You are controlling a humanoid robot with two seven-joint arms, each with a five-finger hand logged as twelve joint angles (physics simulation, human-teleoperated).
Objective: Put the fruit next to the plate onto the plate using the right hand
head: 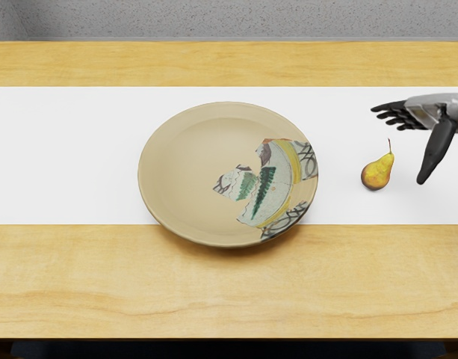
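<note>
A small yellow-orange pear (378, 171) with a thin stem lies on the white runner, just right of the plate. The beige plate (184, 149) with a painted pattern on its right side sits in the middle of the table and holds nothing. My right hand (417, 127) comes in from the right edge and hovers above and to the right of the pear. Its dark fingers are spread and its thumb points down beside the fruit, not touching it. The left arm is out of sight.
A white runner (64, 149) crosses the wooden table (214, 284) from left to right. The table's far edge meets a grey wall strip at the top.
</note>
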